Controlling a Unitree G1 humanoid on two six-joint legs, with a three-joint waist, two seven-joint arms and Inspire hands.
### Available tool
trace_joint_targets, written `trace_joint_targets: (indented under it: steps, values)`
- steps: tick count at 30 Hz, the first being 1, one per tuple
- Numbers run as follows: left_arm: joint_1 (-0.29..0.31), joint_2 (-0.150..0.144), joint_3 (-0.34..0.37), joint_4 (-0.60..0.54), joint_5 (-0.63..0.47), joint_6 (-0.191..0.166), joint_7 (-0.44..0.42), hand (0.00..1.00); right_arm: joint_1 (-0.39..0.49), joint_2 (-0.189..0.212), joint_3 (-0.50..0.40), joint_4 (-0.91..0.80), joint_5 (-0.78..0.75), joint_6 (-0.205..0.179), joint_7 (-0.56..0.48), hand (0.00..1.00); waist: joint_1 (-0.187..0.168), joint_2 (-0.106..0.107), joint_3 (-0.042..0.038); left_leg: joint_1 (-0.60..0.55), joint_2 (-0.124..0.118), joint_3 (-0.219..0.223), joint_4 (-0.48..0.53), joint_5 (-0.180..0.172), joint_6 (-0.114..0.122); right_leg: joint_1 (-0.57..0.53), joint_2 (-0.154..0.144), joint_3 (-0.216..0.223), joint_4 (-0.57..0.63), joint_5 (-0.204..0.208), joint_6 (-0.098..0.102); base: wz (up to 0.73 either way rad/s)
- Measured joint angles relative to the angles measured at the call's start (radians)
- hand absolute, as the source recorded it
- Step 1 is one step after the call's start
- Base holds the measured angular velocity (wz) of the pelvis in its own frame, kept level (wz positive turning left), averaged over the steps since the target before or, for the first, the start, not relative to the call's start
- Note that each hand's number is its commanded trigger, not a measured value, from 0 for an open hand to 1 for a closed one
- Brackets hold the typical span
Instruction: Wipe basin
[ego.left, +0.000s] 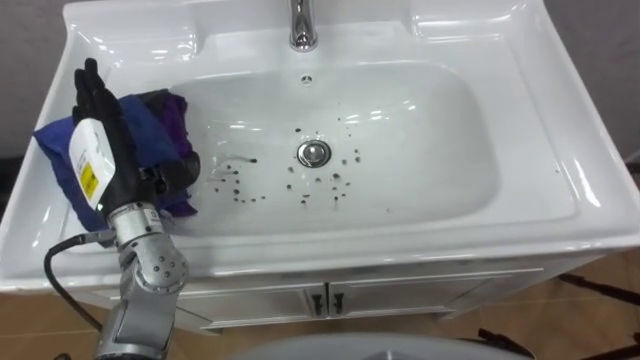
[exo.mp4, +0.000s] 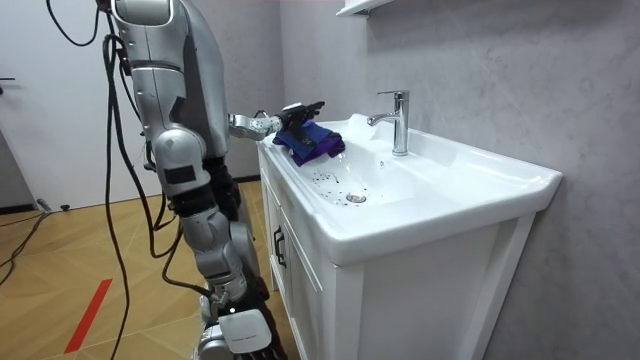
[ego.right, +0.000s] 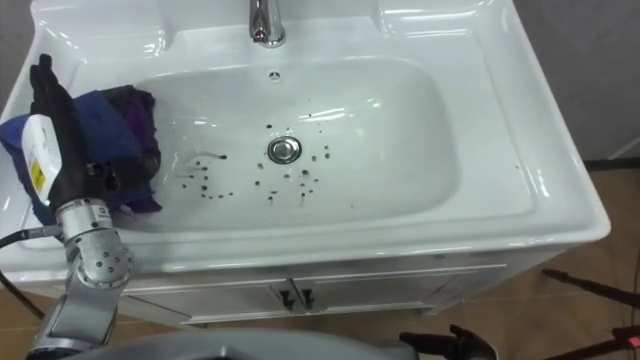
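One robot is seen in the room view, standing close up to a white cabinet on a wooden floor. A grey wall is seen behind the cabinet. Two small door handles are seen side by side at the cabinet's front.

A big white basin is set on top of the cabinet. Its bowl is wide and shallow, and a flat rim runs all round it.

A cloth in blue and purple is bunched up at the left side of the basin. Part of it is laid on the flat rim and part of it hangs over the edge onto the slope of the bowl.

The left hand is laid flat on top of the cloth. Its fingers are held out straight and close together, pointing to the back of the basin. The cloth is pressed under them, not gripped.

A shiny metal tap stands upright at the middle of the back rim. A round metal drain is set in the middle of the bowl. Many small dark specks are scattered on the white bottom, between the cloth and the drain and around the drain.
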Motion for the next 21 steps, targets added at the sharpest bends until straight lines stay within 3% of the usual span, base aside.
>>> trace_joint_targets:
  steps: [12, 19, 21]
  values:
    - [-0.001, 0.008, 0.002, 0.057, 0.002, 0.002, 0.004, 0.0, -0.001, -0.001, 0.001, -0.008, -0.001, 0.015, 0.0, 0.0, 0.0, -0.002, 0.0007, 0.002, 0.0, 0.003, 0.0, 0.0, 0.0, 0.0, 0.0, 0.006, 0.001, 0.0, 0.0, -0.01]
    - [-0.013, 0.009, 0.016, 0.149, 0.012, 0.003, 0.0, 0.0, 0.0, -0.008, -0.005, -0.011, 0.0, 0.026, 0.0, 0.0, 0.004, 0.002, 0.0026, 0.016, 0.003, 0.012, -0.005, 0.0, 0.0, 0.001, 0.003, 0.022, 0.011, 0.0, 0.0, -0.05]
    - [-0.02, 0.009, 0.016, 0.168, 0.012, 0.003, 0.0, 0.0, 0.001, -0.009, -0.006, -0.011, 0.0, 0.026, 0.0, 0.0, 0.003, 0.008, -0.0002, 0.018, 0.003, 0.016, -0.006, 0.0, 0.0, 0.001, 0.003, 0.025, 0.012, 0.0, 0.0, -0.07]
